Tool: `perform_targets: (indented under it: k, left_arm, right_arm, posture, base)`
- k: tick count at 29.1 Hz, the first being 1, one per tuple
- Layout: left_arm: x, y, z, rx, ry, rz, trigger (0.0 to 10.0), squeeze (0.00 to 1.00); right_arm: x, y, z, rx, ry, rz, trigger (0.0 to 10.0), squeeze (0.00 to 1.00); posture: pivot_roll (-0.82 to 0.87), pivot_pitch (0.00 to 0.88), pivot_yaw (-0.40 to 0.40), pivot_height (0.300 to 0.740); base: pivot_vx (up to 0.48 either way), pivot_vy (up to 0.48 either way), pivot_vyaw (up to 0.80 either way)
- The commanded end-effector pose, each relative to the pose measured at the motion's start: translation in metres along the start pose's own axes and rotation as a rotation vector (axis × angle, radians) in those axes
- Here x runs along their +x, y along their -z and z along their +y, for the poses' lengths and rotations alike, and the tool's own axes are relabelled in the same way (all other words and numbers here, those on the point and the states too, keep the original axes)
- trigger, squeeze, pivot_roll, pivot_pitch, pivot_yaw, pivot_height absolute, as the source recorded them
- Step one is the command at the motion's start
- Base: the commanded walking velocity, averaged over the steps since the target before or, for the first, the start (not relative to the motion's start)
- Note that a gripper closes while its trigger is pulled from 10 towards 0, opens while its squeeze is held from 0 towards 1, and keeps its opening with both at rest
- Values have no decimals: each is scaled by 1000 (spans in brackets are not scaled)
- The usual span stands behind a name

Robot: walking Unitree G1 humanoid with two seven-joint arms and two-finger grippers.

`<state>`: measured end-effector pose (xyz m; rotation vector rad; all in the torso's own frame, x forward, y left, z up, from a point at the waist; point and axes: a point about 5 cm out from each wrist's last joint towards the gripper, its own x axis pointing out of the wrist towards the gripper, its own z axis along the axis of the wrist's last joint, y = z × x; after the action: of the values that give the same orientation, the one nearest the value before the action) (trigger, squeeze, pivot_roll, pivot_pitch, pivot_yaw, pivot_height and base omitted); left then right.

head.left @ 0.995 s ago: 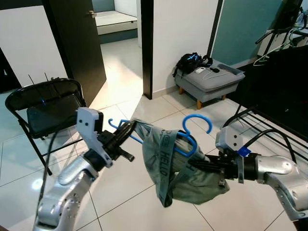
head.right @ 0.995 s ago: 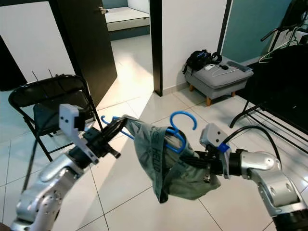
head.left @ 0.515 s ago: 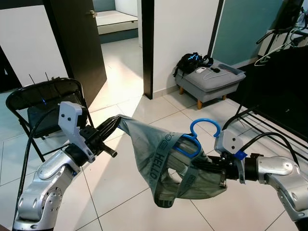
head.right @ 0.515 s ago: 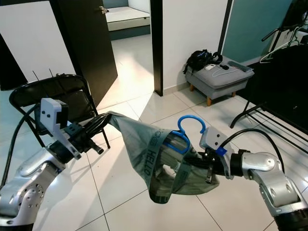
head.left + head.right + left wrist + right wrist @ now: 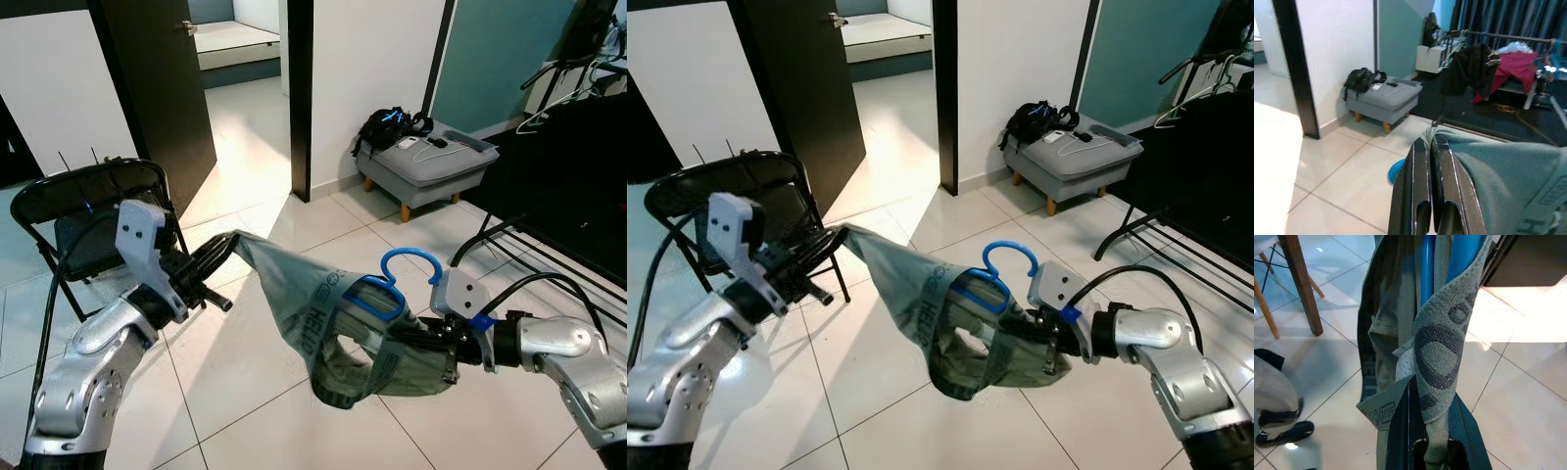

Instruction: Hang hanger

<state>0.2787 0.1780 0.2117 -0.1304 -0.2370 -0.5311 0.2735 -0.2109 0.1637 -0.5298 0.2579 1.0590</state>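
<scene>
Above the tiled floor [image 5: 245,382], the left gripper [image 5: 227,249] and right gripper [image 5: 392,338], reaching inward, each pinch the grey-green garment [image 5: 313,313] draped on the blue hanger [image 5: 392,284], a folding chair [image 5: 88,211] behind.

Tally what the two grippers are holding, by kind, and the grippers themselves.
Blue hanger: 1
Grey-green garment: 1
Grippers: 2, left gripper and right gripper, both shut on the garment
Total: 4

A blue plastic hanger [image 5: 377,292] sits upright, threaded inside stretched grey-green shorts [image 5: 328,318] in mid-air.
</scene>
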Motion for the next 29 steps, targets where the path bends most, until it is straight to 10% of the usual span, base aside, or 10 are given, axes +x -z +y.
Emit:
perform_targets:
  k: [1,5,11,12,15,16,18,19,29]
  left_arm:
    - [2,-25,-3,36,19,-81,0,0]
    - [14,-30,-13,33,38,-104,0,0]
    - [10,-28,23,7,-193,-88,0,0]
    - [9,-27,27,-1,-221,-83,2510,0]
    - [8,-25,30,11,-244,-67,2510,0]
    - [4,-13,37,105,-288,28,10000,820]
    - [4,-13,37,105,-288,28,10000,820]
    - [2,-9,38,134,-289,65,10000,1000]
    - [0,9,7,69,-81,169,10000,902]
  right_arm:
    - [4,14,7,30,-24,77,0,0]
    - [15,10,16,18,-68,60,0,0]
    - [15,13,17,10,-70,72,0,0]
    - [15,13,16,9,-69,72,0,0]
    - [15,13,16,11,-65,65,0,0]
    - [15,10,15,17,-57,42,0,0]
    - [15,10,15,17,-57,42,0,0]
    - [15,9,14,18,-53,37,0,0]
    - [12,0,7,48,-15,-43,0,0]
  posture:
    - [44,0,5,735]
    - [40,0,7,735]
    - [41,0,9,735]
    - [41,0,9,735]
    - [41,0,11,735]
    - [40,0,14,735]
    - [40,0,14,735]
    - [40,0,14,735]
    - [45,0,11,735]
  base:
    - [0,0,0]
    - [0,0,0]
    - [0,0,0]
    - [0,0,0]
    - [0,0,0]
    - [0,0,0]
    - [0,0,0]
    - [0,0,0]
    - [0,0,0]
